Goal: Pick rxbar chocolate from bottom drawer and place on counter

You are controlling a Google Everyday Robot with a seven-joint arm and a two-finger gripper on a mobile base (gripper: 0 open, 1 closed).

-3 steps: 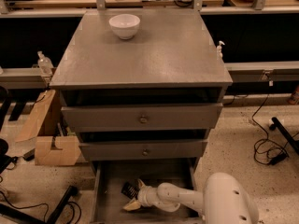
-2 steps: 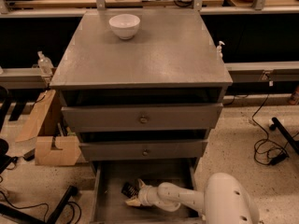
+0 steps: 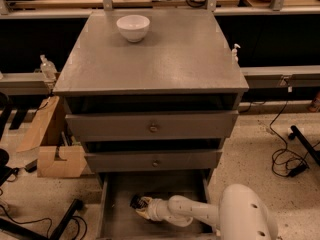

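While inside the bottom drawer [image 3: 167,185], the tool [image 3: 143,208] seemingly touches rxbar chocolate [image 3: 135,201].

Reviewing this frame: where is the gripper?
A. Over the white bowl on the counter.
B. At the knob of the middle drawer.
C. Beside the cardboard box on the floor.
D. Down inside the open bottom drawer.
D: the gripper sits low inside the pulled-out bottom drawer, left of its centre, far below the white bowl at the back of the counter.
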